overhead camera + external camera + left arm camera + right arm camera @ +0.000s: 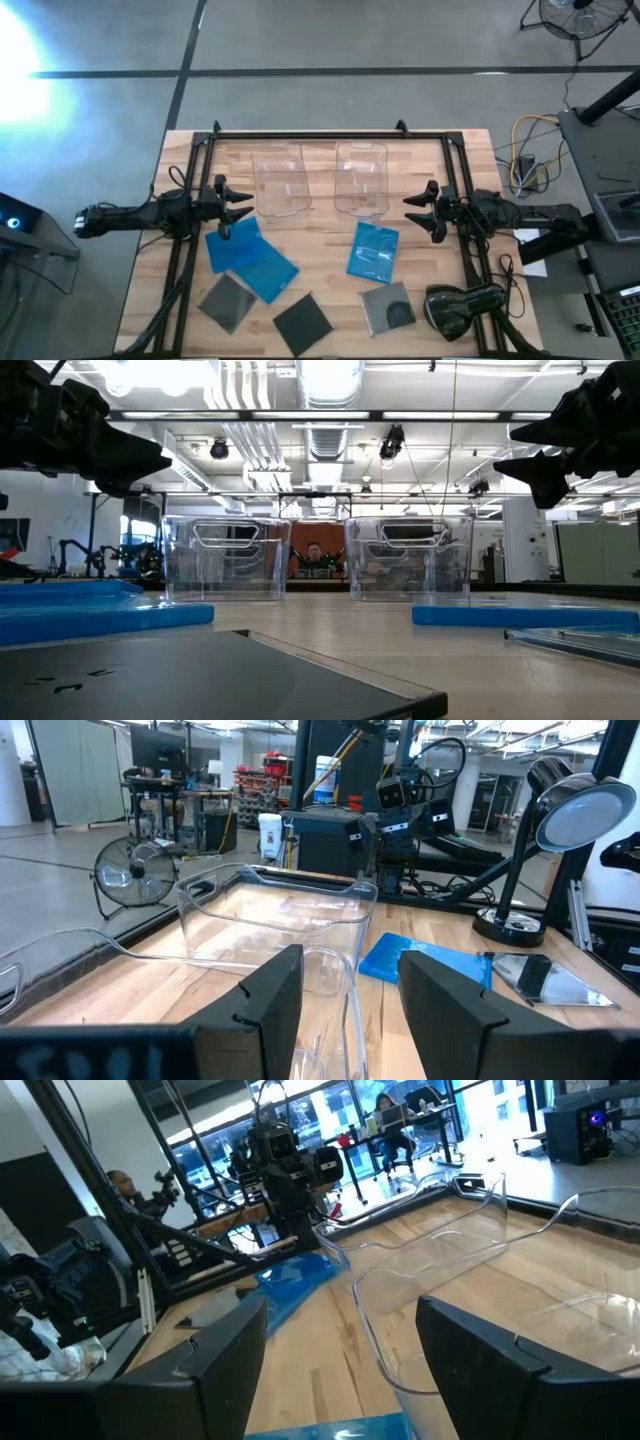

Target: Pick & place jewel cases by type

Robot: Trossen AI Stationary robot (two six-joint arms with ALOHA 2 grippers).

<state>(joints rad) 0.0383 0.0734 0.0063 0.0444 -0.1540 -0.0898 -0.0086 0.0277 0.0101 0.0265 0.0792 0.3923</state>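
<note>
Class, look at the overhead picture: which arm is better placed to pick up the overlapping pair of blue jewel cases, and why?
Probably the left. The left gripper hovers, jaws open, right by the overlapping blue jewel cases on its side of the table. The right gripper, also open, sits across the table, nearer the single blue case.

No legible text (anywhere)

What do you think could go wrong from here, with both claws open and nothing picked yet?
Two risks stand out. The two blue cases by the left claw overlap, so a grasp may drag or lift both. The two clear bins stand close together, so a case could land in the wrong one. The right claw waits beside the single blue case.
</note>
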